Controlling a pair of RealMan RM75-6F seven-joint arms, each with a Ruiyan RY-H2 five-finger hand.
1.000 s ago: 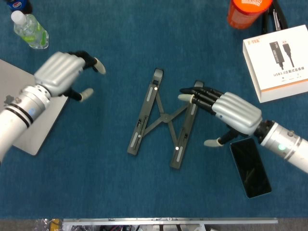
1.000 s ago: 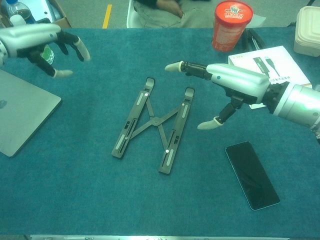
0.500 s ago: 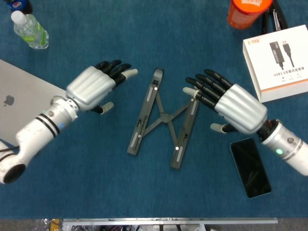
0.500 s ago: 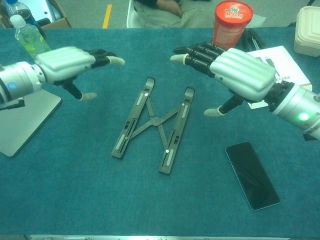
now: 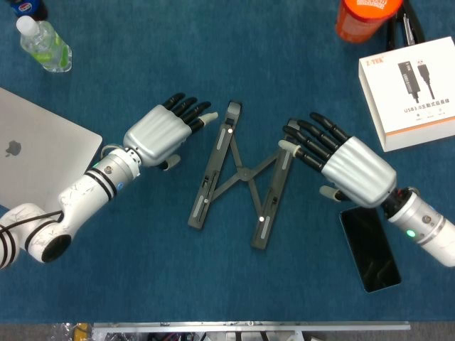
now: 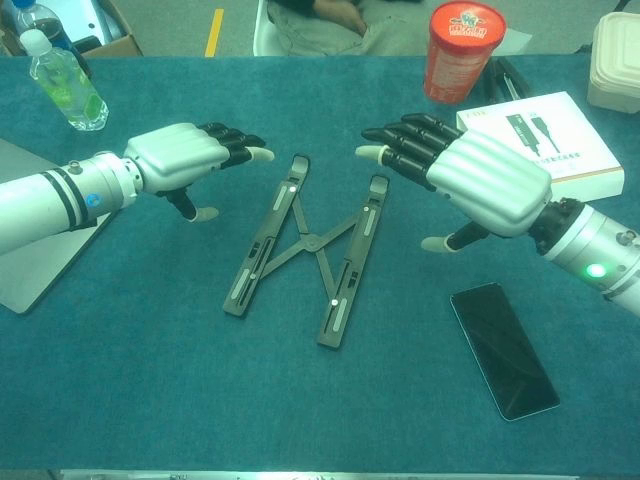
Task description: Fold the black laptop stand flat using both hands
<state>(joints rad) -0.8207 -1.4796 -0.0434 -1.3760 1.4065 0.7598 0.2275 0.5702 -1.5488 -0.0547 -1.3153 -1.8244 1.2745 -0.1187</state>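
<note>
**Both hands flank the opened laptop stand**

The black laptop stand (image 5: 242, 176) lies on the blue table cloth (image 5: 142, 270) near the middle, its two long rails spread apart and joined by crossed struts, so it is not yet folded flat. The rails sit closer together at the far end and wider at the near end.

The left hand (image 5: 162, 132) hovers just beside the stand's left rail, palm down, fingers stretched out and slightly apart, holding nothing; its fingertips (image 6: 252, 148) reach toward the rail's far end without clearly touching it. The right hand (image 5: 341, 160) hovers above and just beside the right rail, also empty, fingers extended and fanned; its fingertips (image 5: 290, 145) do not touch the rail's upper end.

Near the right wrist lies a dark phone (image 5: 368, 247), face up. A white box (image 5: 412, 89) with a cable printed on it sits at the far right, an orange cup (image 6: 464, 50) beyond it. A silver laptop (image 5: 35, 160) lies closed at the left edge, a clear water bottle (image 5: 44, 44) behind it.
</note>
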